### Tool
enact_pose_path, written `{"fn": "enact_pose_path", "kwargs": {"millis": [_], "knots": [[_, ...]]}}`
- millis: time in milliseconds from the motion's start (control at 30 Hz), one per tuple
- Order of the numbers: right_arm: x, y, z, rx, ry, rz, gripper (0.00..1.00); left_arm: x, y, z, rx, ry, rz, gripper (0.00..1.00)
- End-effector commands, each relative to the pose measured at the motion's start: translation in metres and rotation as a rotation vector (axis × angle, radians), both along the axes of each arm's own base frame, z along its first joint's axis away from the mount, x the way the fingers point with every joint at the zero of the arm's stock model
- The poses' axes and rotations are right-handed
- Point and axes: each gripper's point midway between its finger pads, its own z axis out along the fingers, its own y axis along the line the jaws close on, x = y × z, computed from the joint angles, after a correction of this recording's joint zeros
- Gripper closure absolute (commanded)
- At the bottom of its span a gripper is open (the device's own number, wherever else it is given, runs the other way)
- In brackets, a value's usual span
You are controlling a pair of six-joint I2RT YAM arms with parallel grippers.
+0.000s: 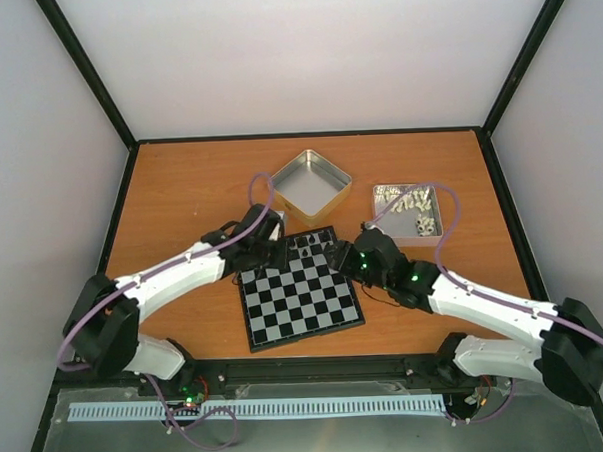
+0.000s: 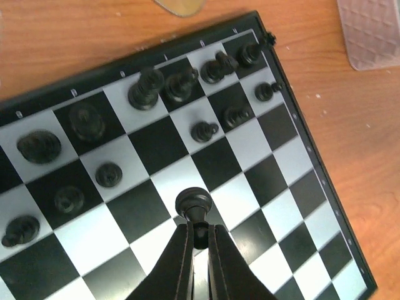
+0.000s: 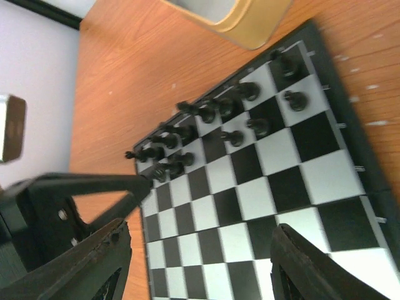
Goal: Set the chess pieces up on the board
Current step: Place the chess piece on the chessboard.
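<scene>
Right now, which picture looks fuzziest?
Right wrist view: fuzziest, its near fingers are dark blurs, and the board looks tilted. Left wrist view: fingers soft, the pinched pawn sharper. Top view: evenly lit, but the chess pieces are tiny specks.

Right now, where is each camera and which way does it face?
Top: above and behind, facing down on the table; left arm and right arm enter from below.
Left wrist: on the left arm, facing down past the left claw, shut on a black piece, at the board.
Right wrist: on the right arm, facing across the board through the open right claw.
Shared: all show the board.
</scene>
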Motion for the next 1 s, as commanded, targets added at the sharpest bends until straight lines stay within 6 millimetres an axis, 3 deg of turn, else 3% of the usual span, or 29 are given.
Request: {"fn": "enact_pose_path", "kwargs": {"millis": [0, 367, 700, 967], "knots": [[0.000, -0.046, -0.011, -0.142, -0.042, -0.101, 0.39, 0.009, 0.008, -0.008, 0.184, 0.026, -0.004, 0.99], [-0.010, -0.094, -0.009, -0.214, -0.095, -0.206, 0.40, 0.020, -0.008, -0.029, 0.268, 0.095, -0.041, 0.99], [-0.014, -0.103, -0.013, -0.224, -0.088, -0.223, 0.39, 0.035, -0.014, -0.036, 0.316, 0.096, -0.029, 0.98], [-0.014, -0.104, -0.015, -0.221, -0.087, -0.228, 0.39, 0.040, -0.017, -0.041, 0.326, 0.103, -0.032, 0.91]]}}
